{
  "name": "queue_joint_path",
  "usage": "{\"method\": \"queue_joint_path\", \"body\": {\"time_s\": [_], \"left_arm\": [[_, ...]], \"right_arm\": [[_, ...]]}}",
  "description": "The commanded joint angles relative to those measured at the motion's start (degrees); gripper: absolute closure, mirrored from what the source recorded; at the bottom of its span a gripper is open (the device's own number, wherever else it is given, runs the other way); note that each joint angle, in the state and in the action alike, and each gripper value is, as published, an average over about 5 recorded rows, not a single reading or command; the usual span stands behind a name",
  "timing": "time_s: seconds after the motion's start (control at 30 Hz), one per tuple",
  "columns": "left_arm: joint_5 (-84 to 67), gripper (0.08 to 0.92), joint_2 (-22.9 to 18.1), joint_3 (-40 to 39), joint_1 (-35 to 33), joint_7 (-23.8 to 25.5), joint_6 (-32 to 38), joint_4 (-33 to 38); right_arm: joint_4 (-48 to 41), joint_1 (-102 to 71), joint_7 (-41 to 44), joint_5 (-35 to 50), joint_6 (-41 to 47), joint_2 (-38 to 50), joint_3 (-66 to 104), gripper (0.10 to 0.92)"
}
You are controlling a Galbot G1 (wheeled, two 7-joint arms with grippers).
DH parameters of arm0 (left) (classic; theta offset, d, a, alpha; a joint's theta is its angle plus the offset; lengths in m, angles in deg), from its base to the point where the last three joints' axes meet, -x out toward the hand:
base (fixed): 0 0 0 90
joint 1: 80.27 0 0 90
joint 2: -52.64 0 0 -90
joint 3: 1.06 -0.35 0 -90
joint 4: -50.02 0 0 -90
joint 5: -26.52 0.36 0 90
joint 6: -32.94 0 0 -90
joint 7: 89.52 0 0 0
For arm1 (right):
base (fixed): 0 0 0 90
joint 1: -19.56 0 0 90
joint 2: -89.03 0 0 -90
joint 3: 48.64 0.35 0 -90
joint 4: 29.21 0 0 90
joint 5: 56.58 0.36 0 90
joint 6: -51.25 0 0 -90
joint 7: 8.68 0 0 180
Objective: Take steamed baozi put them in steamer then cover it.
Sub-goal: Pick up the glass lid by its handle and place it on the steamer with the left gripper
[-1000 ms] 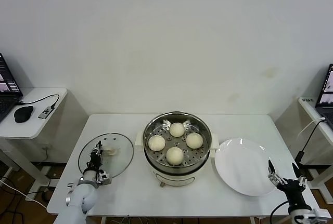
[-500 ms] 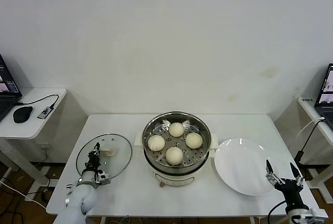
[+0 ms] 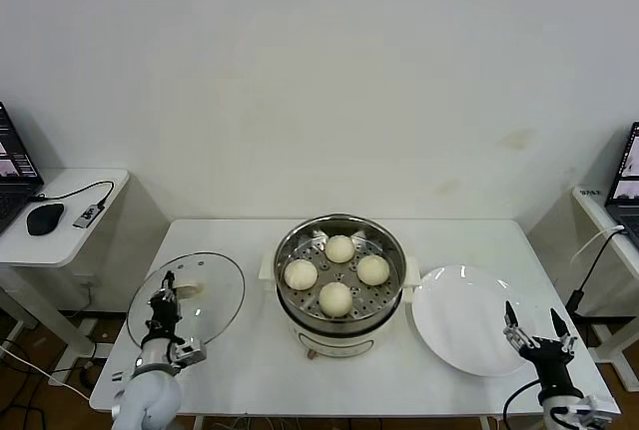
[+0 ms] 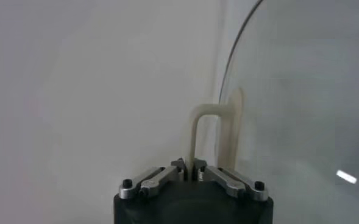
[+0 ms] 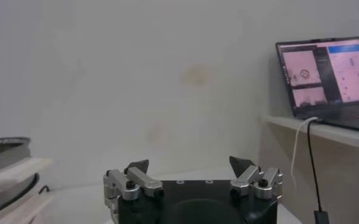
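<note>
Several cream-white baozi (image 3: 335, 298) sit in the shiny steel steamer (image 3: 339, 221) at the table's middle. To its left is the cover (image 3: 205, 300), a clear glass lid, tilted and raised off the table. My left gripper (image 3: 164, 290) is shut on its cream handle (image 4: 205, 122), which runs between the jaws; the glass (image 4: 301, 91) stands edge-up beside it. The left gripper (image 4: 192, 171) pinches the handle's thin leg. My right gripper (image 3: 532, 322) hangs open and empty by the table's front right corner, its jaws (image 5: 190, 163) wide apart.
A flat white plate (image 3: 464, 318) lies right of the steamer, just behind my right gripper. A side table (image 3: 70, 240) with a mouse (image 3: 45, 218) stands at the left. A laptop (image 5: 325, 76) and cable sit on a shelf at the right.
My left gripper closed on the lid's handle and drew the lid left and toward the front edge, tipping it up. The right gripper stayed nearly still.
</note>
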Motion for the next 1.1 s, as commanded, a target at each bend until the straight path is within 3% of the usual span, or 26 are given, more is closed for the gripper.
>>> {"method": "queue_joint_path", "body": {"time_s": [0.03, 0.3, 0.47, 0.73, 1.1], "left_arm": [[3.73, 0.849, -1.37, 3.48, -11.72, 6.20, -17.14, 21.52], [7.53, 0.849, -0.39, 1.73, -10.33, 14.34, -21.32, 34.15], [10.73, 0.849, -0.68, -3.66, -8.38, 20.64, -24.39, 38.97], [19.55, 0.849, -2.12, -15.00, 3.38, 22.24, -27.00, 28.81], [25.92, 0.849, -8.98, -26.72, 17.59, 29.16, -27.03, 18.53]], "right_arm": [[-0.14, 0.42, -0.46, -0.74, 0.51, -0.87, -0.68, 0.203], [-0.56, 1.36, -1.78, -2.55, 1.84, -1.04, -1.03, 0.203], [-0.55, 1.68, -2.89, -3.78, 3.25, -1.81, -0.78, 0.203], [-1.21, 2.65, -3.58, -5.18, 4.41, -2.94, 1.00, 0.203], [-2.56, 3.17, -3.53, -5.66, 4.26, -4.11, 2.66, 0.203]]}}
